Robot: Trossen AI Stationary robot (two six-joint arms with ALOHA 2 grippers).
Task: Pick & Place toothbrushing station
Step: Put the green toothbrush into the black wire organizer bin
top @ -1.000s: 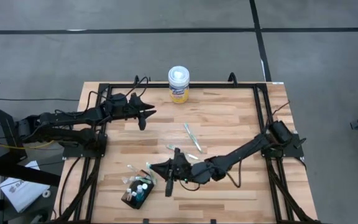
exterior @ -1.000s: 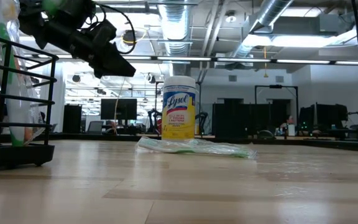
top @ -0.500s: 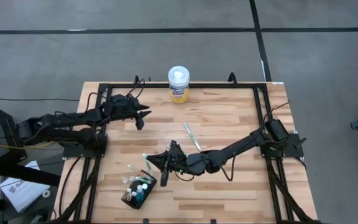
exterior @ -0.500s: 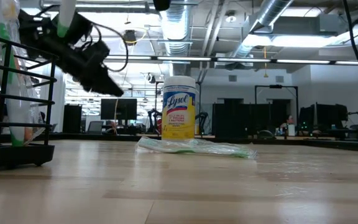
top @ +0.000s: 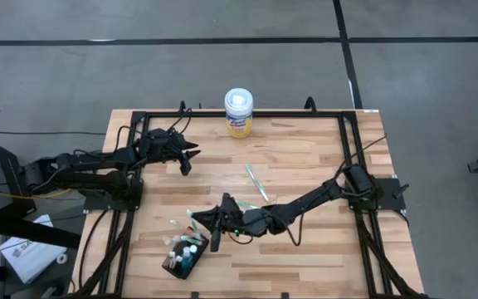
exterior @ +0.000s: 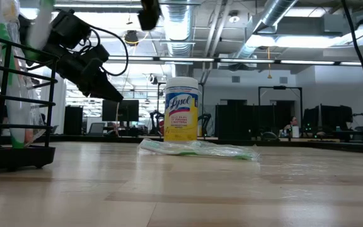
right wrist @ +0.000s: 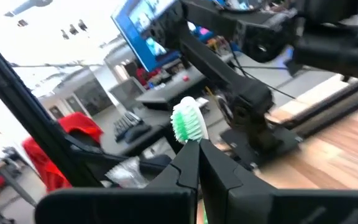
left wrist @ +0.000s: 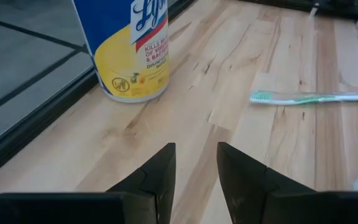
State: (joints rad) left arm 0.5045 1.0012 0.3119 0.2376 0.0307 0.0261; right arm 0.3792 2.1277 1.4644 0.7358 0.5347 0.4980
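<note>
The toothbrushing station (top: 181, 262), a small black box holding several bottles and brushes, stands near the table's near left; its black frame also shows in the low view (exterior: 19, 154). My right gripper (top: 209, 227) hovers just beyond the station's far right side, shut on a white toothbrush with green bristles (right wrist: 187, 122). My left gripper (left wrist: 194, 165) is open and empty, above the far left of the table, near the wipes canister (left wrist: 129, 50). My right gripper pinches the toothbrush by its neck, just under the head (right wrist: 192, 144), between its two fingers. The fingers reach roughly level from the table's right side. The bristle head (top: 192, 214) sticks out past the fingertips toward the left, lifted clear of the table and station.
The yellow-labelled canister (top: 238, 112) stands at the far edge. A wrapped green toothbrush (top: 256, 182) lies mid-table, also seen in the low view (exterior: 197, 149) and the left wrist view (left wrist: 309, 97). A black frame rail (top: 247, 115) runs around the table.
My right gripper has carried the toothbrush toward the table's left edge, closer to the station, still shut on it and clear of the table. My left gripper has drawn back slightly toward the left edge.
</note>
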